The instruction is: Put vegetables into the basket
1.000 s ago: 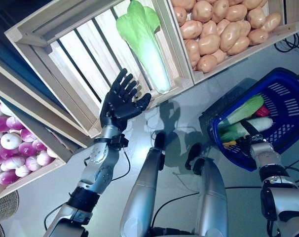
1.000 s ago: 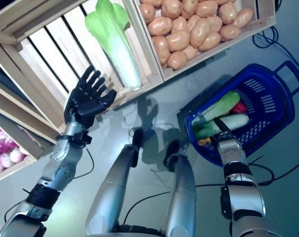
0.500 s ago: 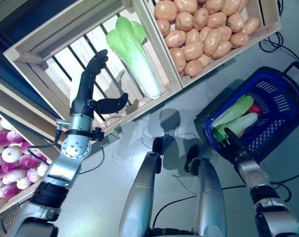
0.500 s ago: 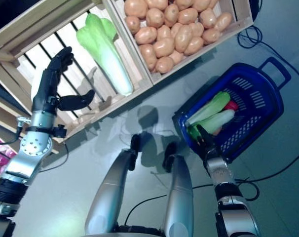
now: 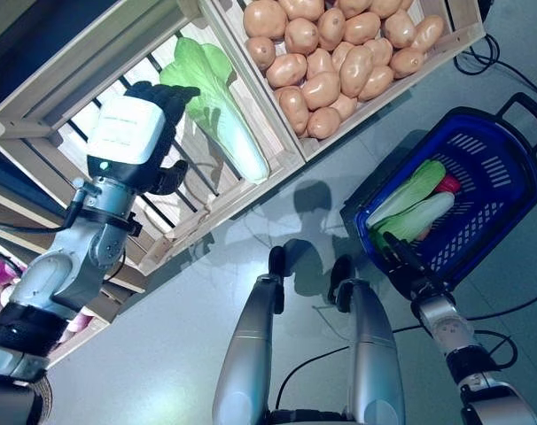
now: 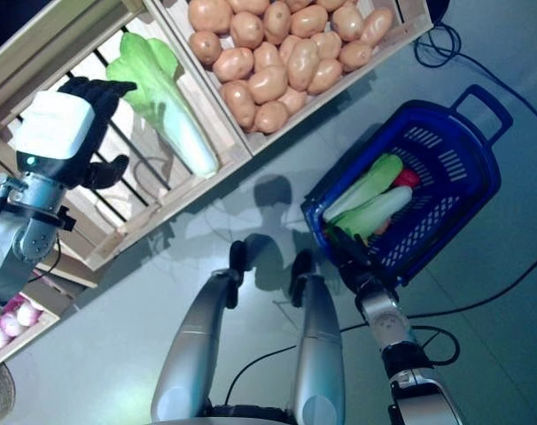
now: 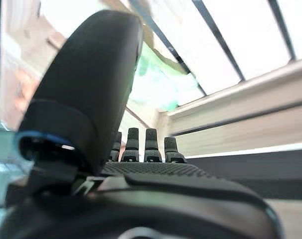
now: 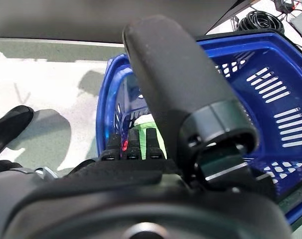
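A pale green napa cabbage lies in a slatted wooden crate. My left hand is raised inside that crate, open, its fingertips just beside the cabbage's leafy end and holding nothing. The left wrist view shows straight fingers with the cabbage beyond them. A blue basket stands on the floor at the right and holds two long green vegetables and something red. My right hand hangs open at the basket's near rim, empty.
A second crate full of potatoes adjoins the cabbage crate on the right. Purple-white bulbs lie in a lower crate at the far left. Grey floor lies between the crates and the basket.
My left hand has risen and moved into the crate, up to the cabbage's leaves. The right hand stays by the basket's near rim. The camera view has shifted.
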`<state>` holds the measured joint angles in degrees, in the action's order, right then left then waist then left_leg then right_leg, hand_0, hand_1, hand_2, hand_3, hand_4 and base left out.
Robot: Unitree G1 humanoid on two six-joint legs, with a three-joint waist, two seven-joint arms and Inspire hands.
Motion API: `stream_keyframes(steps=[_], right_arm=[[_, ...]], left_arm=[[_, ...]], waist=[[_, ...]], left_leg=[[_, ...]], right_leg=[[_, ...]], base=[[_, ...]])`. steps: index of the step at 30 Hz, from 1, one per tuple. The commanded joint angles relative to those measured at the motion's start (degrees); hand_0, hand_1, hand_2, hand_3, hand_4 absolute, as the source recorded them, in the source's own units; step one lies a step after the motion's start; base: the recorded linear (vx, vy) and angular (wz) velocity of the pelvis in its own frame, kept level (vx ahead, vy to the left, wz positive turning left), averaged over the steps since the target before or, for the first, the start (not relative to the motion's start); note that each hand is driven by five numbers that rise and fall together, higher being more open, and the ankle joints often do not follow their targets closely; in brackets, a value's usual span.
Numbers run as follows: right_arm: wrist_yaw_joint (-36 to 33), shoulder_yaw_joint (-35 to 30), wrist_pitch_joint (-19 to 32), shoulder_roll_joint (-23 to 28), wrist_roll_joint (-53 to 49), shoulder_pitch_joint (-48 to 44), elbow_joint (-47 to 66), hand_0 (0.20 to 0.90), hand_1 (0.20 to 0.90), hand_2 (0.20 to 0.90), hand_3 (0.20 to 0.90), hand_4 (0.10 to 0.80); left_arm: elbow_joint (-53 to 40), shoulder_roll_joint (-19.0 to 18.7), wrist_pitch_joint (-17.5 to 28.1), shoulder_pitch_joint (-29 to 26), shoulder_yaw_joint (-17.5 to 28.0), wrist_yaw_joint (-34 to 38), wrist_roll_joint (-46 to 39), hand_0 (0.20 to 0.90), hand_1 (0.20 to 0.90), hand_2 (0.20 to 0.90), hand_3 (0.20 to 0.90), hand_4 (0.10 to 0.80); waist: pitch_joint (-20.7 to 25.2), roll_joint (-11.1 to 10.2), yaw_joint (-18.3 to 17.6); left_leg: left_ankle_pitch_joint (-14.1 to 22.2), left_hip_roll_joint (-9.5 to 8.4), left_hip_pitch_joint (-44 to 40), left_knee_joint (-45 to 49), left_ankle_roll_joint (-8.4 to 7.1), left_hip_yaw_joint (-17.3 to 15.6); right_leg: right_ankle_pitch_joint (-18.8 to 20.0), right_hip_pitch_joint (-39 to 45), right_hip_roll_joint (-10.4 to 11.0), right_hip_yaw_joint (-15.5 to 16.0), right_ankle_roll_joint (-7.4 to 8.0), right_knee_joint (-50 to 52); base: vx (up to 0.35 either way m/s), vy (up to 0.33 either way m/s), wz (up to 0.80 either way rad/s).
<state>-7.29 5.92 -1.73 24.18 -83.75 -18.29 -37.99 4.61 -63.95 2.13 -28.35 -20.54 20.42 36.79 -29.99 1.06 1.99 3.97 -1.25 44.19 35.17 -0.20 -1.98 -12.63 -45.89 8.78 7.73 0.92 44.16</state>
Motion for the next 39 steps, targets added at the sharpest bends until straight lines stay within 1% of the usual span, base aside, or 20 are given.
stream_keyframes(steps=[1,2,4,5,9,13,21,23,24,27,28,33,37,38,39], right_arm=[[2.0,0.2,1.4,4.3,-1.2,-0.4,3.2,0.9,0.9,0.9,0.9,0.8],[1.8,0.3,1.3,4.4,-1.2,-0.6,3.0,0.9,0.9,0.9,0.9,0.8],[1.5,0.5,1.1,4.6,-1.1,-1.1,2.5,0.9,0.9,0.9,0.9,0.8],[1.8,0.6,0.6,5.1,-1.1,-1.7,1.9,0.9,0.9,0.9,0.9,0.8],[1.5,1.2,0.0,5.6,-1.0,-2.4,1.6,0.9,0.9,0.9,0.9,0.8],[1.0,1.8,-0.8,6.2,-0.8,-3.0,1.9,0.9,0.9,0.9,0.9,0.8],[-1.3,3.5,-1.1,6.2,-0.7,-4.9,2.5,0.9,0.9,0.9,0.9,0.8],[-1.6,3.7,-1.1,6.1,-0.6,-5.3,2.3,0.9,0.9,0.9,0.9,0.8],[-2.1,4.0,-1.1,5.9,-0.5,-5.8,2.2,0.9,0.9,0.9,0.9,0.8],[-3.0,4.4,-1.4,6.1,-0.7,-6.3,2.6,0.9,0.9,0.9,0.9,0.8],[-3.3,4.5,-1.4,6.1,-0.9,-6.5,2.5,0.9,0.9,0.9,0.9,0.8],[-4.0,5.6,-1.7,5.8,-1.4,-7.7,3.0,0.9,0.9,0.9,0.9,0.8],[-5.1,6.2,-2.5,6.2,-1.5,-9.3,2.0,0.9,0.9,0.9,0.9,0.8],[-5.1,6.3,-2.6,6.3,-1.5,-9.5,1.9,0.9,0.9,0.9,0.9,0.8],[-4.8,6.2,-2.7,6.5,-1.3,-9.9,1.4,0.9,0.9,0.9,0.9,0.8]], left_arm=[[-0.6,-1.3,2.2,-6.4,1.2,3.6,0.7,0.9,0.9,0.9,0.9,0.8],[-0.4,-1.4,3.0,-7.4,0.1,3.4,-0.1,0.9,0.9,0.9,0.9,0.8],[0.3,-1.3,3.3,-8.7,-2.1,3.3,1.2,0.9,0.9,0.9,0.9,0.8],[1.7,-1.7,3.9,-10.2,-4.4,3.8,1.6,0.9,0.9,0.9,0.9,0.8],[5.1,-2.2,4.7,-13.2,-9.3,6.9,0.7,0.9,0.9,0.9,0.9,0.8],[7.9,-1.9,6.0,-14.5,-12.0,8.2,1.6,0.9,0.9,0.9,0.9,0.8],[13.1,0.0,6.3,-17.8,-17.4,9.8,1.0,0.9,0.9,0.9,0.9,0.8],[14.2,0.6,6.1,-18.8,-18.4,9.1,1.6,0.9,0.9,0.9,0.9,0.8],[15.4,1.1,5.3,-19.5,-19.6,8.9,1.3,0.9,0.9,0.9,0.9,0.8],[17.1,1.8,4.0,-20.0,-20.3,8.0,1.4,0.9,0.9,0.9,0.9,0.8],[18.2,2.0,4.3,-20.2,-20.5,8.2,3.1,0.9,0.9,0.9,0.9,0.8],[21.3,3.4,2.7,-23.4,-23.6,7.2,7.8,0.9,0.9,0.9,0.9,0.8],[24.6,4.4,-0.7,-26.5,-25.6,6.2,7.8,0.9,0.9,0.9,0.9,0.8],[25.1,4.5,-0.9,-27.1,-25.9,6.0,7.8,0.9,0.9,0.9,0.9,0.8],[26.0,4.8,-2.5,-27.6,-26.2,7.5,7.8,0.9,0.9,0.9,0.9,0.8]], waist=[[0.2,2.9,-1.5],[0.2,3.0,-1.7],[0.2,3.0,-1.9],[0.2,3.1,-2.3],[0.2,2.9,-2.8],[0.2,2.7,-3.2],[0.2,2.5,-4.2],[0.2,2.4,-4.3],[0.2,2.3,-4.5],[0.2,2.2,-4.8],[0.2,2.2,-4.9],[0.2,1.8,-5.6],[0.2,1.7,-6.2],[0.2,1.7,-6.3],[0.2,1.6,-6.3]], left_leg=[[5.0,-1.04,-3.5,0.1,-0.51,-4.1],[5.0,-0.89,-3.5,0.2,-0.57,-4.2],[4.9,-0.78,-3.6,0.3,-0.68,-4.2],[4.9,-0.53,-3.5,0.4,-0.73,-4.4],[4.7,0.09,-3.3,0.6,-0.85,-4.8],[4.5,0.53,-3.0,0.8,-1.13,-4.9],[4.5,1.19,-2.3,1.5,-1.26,-5.3],[4.6,1.32,-2.2,1.8,-1.23,-5.4],[4.6,1.46,-2.0,1.9,-1.28,-5.4],[4.5,1.63,-2.1,1.9,-1.37,-5.5],[4.5,1.73,-2.1,2.0,-1.34,-5.7],[4.9,2.1,-1.5,2.9,-1.23,-5.9],[4.6,2.47,-0.9,3.3,-1.31,-6.1],[4.6,2.51,-0.9,3.3,-1.32,-6.1],[4.4,2.51,-0.6,3.2,-1.44,-6.1]], right_leg=[[4.4,4.9,-0.9,1.9,0.98,-5.4],[4.4,4.9,-0.9,1.8,0.96,-5.3],[4.4,5.0,-1.0,1.6,0.97,-5.3],[4.4,4.9,-1.0,1.4,0.95,-5.1],[4.3,4.4,-1.4,0.8,0.84,-4.6],[4.3,4.0,-1.7,0.3,0.78,-4.2],[4.1,2.9,-2.2,-0.7,0.79,-3.1],[4.1,2.8,-2.3,-0.9,0.77,-2.9],[4.0,2.6,-2.5,-1.1,0.8,-2.7],[4.2,2.6,-2.7,-1.5,0.9,-2.8],[4.2,2.5,-2.7,-1.5,0.95,-2.6],[4.1,1.8,-3.1,-2.1,0.92,-1.9],[4.5,1.2,-3.3,-2.5,0.95,-1.7],[4.5,1.1,-3.3,-2.6,0.97,-1.8],[4.8,0.8,-3.4,-2.7,1.02,-2.0]], base=[[0.0,0.0,0.0],[0.031,0.032,-0.02],[0.031,0.033,-0.04],[0.019,0.037,-0.08],[0.022,0.027,-0.07],[0.02,0.023,-0.03],[0.01,0.027,-0.06],[0.005,0.022,-0.1],[0.013,0.023,-0.12],[0.012,0.017,-0.09],[0.0,0.0,0.0],[0.001,0.015,-0.04],[0.018,0.036,-0.12],[0.01,0.025,-0.11],[0.005,0.019,-0.07]])
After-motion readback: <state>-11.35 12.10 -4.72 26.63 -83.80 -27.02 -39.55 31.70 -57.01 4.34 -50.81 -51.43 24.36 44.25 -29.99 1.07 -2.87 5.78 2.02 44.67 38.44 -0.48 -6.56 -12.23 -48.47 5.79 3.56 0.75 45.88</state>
